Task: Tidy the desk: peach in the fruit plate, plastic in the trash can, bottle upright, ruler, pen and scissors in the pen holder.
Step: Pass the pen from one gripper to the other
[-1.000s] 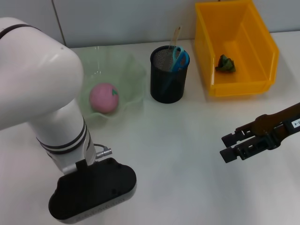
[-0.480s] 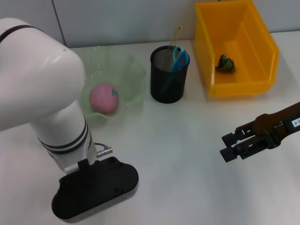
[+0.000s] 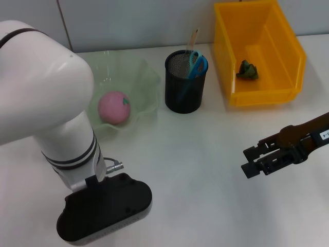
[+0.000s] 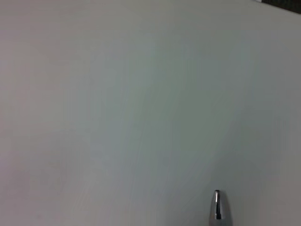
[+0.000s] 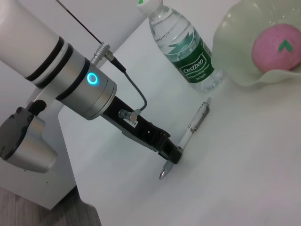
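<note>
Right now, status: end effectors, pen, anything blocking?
Left end effector down at the pen on the table, apparently closed on it. Right end effector open, hovering idle. Bottle upright near the pen; nothing blocking.

Not much besides the task stuff, honestly. It all sits on a plain white desk (image 3: 205, 154) with a smooth matte top and no markings I can spot. Behind it runs a pale wall (image 3: 128, 20) made of flat panels, with one thin dark seam (image 3: 64, 23) going up between two of them. From the right wrist camera you catch the desk's corner, and below it a strip of grey-brown, wood-look floor (image 5: 42, 214).
</note>
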Controlling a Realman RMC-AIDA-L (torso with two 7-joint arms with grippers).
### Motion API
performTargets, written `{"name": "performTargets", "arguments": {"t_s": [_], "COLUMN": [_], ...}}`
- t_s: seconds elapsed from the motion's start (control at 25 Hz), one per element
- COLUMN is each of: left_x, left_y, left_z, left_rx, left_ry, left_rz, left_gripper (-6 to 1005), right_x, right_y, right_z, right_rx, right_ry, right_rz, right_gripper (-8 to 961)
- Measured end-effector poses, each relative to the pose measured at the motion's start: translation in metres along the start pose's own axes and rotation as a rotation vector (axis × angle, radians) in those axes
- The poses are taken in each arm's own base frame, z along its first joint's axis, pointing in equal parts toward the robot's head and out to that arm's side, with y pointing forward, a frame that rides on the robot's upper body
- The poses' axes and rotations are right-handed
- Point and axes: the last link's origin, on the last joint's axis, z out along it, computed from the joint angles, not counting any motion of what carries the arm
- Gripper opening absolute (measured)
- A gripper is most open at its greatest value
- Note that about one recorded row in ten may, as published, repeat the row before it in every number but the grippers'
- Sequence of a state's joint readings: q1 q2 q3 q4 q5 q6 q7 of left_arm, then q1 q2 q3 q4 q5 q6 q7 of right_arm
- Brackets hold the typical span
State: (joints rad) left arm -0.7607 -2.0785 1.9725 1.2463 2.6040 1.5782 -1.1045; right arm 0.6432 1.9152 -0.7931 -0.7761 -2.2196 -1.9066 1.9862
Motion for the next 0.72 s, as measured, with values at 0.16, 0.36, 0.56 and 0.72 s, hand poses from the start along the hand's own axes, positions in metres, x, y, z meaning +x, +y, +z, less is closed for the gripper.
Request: {"name": "performTargets", "arguments": {"t_s": [0.16,0.36,0.56,0.72], "left_x": [0.0011,0.0018,0.0017,0.0019], "left_y": [-0.0002,0.0,0.0004,0.0007], "left_z": [0.0008,0.0016,0.0026,0.003], "left_rx": [0.0,-0.001,-0.002,0.0], "left_ry": [0.002,0.003,0.004,0.004], "left_rz": [0.002,-0.002,0.001,0.002], "left_gripper": [192,191,191,190], "right_x": [0.0022,0.0031,0.0033,0.0034], "right_y": [0.0,0.0,0.0001,0.0001], "right_z": [0.0006,0.0005,0.0005,0.0005], "right_rx": [-0.001,-0.002,-0.003,-0.003], "right_ry": [-0.001,-0.001,-0.001,-0.001], "right_rz": [0.006,0.008,0.008,0.009], "right_gripper": [765,765,765,765]}}
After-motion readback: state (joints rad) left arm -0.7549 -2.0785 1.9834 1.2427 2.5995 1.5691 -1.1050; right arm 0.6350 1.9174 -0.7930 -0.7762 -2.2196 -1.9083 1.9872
